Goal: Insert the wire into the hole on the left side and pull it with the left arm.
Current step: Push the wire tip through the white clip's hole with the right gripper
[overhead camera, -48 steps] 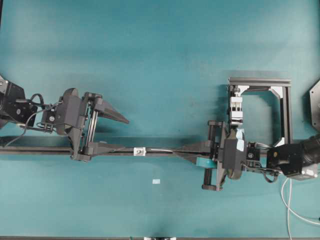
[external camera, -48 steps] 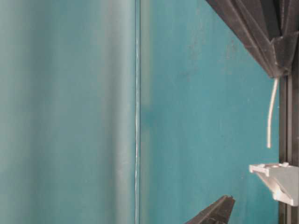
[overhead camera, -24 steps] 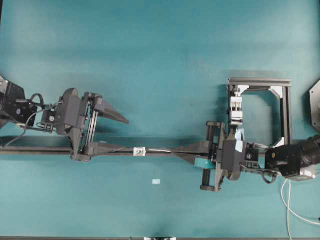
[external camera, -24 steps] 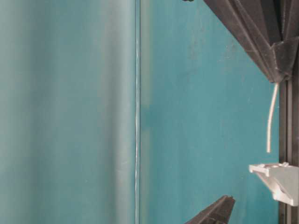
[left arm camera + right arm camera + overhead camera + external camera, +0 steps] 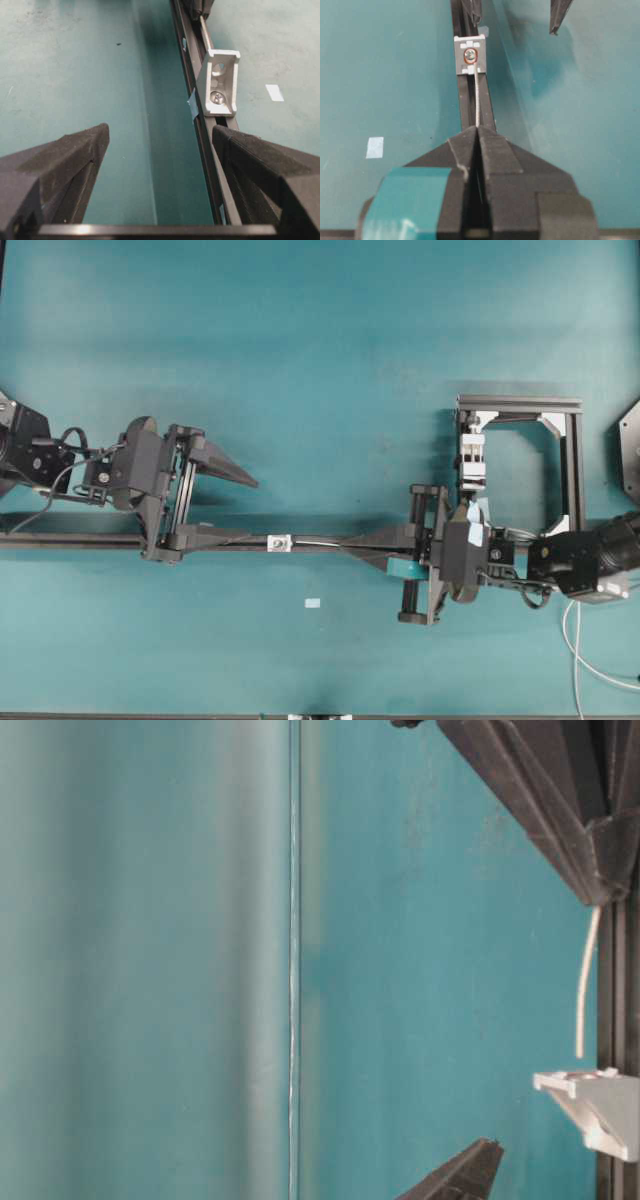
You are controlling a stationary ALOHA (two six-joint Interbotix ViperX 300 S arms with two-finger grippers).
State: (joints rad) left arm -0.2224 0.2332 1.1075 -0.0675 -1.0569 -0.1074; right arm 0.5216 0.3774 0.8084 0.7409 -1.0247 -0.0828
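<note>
Right tool (image 5: 477, 131), black with a teal patch, is clamped on the thin pale grey-white wire (image 5: 477, 97). The wire's stiff free end reaches left along the long black rail (image 5: 330, 542) to the small silver-white square block (image 5: 280, 541); whether it has entered the dark round hole (image 5: 470, 56) cannot be told. All-black left tool (image 5: 240, 510) has its pointed fingers wide apart, holding nothing, one finger over the rail just left of the block. Teal surface (image 5: 320, 360) beneath.
</note>
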